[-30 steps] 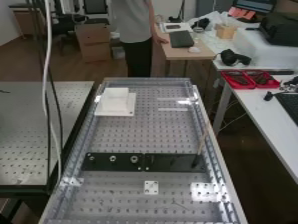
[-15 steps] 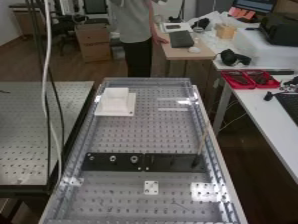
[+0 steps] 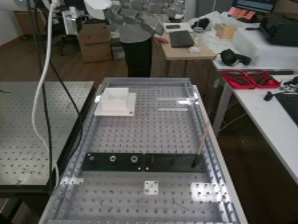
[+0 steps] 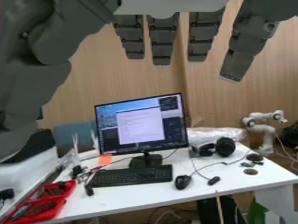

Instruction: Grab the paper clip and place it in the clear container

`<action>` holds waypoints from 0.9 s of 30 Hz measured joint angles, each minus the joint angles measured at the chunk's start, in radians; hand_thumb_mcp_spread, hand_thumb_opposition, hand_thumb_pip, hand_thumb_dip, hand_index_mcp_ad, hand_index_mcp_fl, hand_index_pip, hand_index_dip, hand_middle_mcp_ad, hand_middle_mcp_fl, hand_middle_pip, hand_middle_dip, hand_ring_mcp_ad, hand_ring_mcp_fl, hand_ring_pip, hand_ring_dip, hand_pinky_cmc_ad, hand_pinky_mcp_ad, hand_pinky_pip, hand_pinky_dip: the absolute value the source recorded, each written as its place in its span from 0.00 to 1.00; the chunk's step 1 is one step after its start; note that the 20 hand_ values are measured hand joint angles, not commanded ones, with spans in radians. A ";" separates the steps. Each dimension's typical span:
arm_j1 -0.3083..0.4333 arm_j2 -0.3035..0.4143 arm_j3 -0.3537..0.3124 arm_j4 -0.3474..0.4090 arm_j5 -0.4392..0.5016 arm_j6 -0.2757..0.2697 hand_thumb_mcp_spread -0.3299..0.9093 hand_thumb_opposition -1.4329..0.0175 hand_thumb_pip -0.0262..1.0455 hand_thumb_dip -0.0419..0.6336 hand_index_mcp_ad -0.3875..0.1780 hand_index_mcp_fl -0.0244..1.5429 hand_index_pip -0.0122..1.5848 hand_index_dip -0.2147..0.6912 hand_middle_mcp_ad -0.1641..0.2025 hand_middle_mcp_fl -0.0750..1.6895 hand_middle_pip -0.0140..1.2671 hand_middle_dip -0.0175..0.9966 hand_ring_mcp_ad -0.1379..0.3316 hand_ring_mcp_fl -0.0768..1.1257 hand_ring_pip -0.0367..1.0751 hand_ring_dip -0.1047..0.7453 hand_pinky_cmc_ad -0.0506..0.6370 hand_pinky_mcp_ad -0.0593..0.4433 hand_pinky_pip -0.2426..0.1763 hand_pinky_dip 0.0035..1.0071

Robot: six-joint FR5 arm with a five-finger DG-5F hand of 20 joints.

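The hand (image 3: 143,16) is at the high view's top edge, well above the bench. In the wrist view the hand (image 4: 163,37) is open, its dark fingers straight and apart, the thumb to one side, with nothing held. A pale-edged, see-through shape (image 3: 173,109) lies toward the far right of the bench in the high view; I cannot tell whether it is the clear container. A faint thin mark (image 3: 179,205) lies near the bench's near end, too small to tell as a paper clip.
On the perforated bench (image 3: 126,135) stand a white block (image 3: 115,102), a black strip (image 3: 176,162) with small round parts, and a small white plate (image 3: 151,187). A thin stick (image 3: 202,142) rises at the right rail. A monitor (image 4: 142,125) and keyboard (image 4: 132,175) stand on a white desk.
The hand and part of the arm have come into the high view at its top edge. The hanging cables at the left have swung and shifted. The things on the bench have not moved.
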 joint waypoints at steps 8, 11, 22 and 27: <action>-0.016 -0.012 -0.112 0.147 0.017 0.027 0.45 0.48 0.46 0.12 0.67 0.04 0.06 0.34 0.64 0.04 0.12 0.20 0.67 0.06 0.10 0.27 0.65 0.77 0.32 0.50; -0.027 -0.021 -0.162 0.217 0.042 0.051 0.46 0.48 0.47 0.16 0.67 0.04 0.06 0.32 0.64 0.04 0.12 0.20 0.67 0.07 0.10 0.27 0.64 0.77 0.32 0.50; -0.110 -0.082 -0.214 0.277 0.031 0.099 0.47 0.48 0.55 0.23 0.66 0.04 0.12 0.25 0.64 0.04 0.12 0.20 0.67 0.06 0.13 0.27 0.64 0.77 0.33 0.50; -0.184 -0.130 -0.210 0.286 -0.035 0.122 0.50 0.47 0.63 0.27 0.64 0.05 0.23 0.25 0.65 0.04 0.12 0.20 0.67 0.06 0.13 0.27 0.64 0.77 0.33 0.50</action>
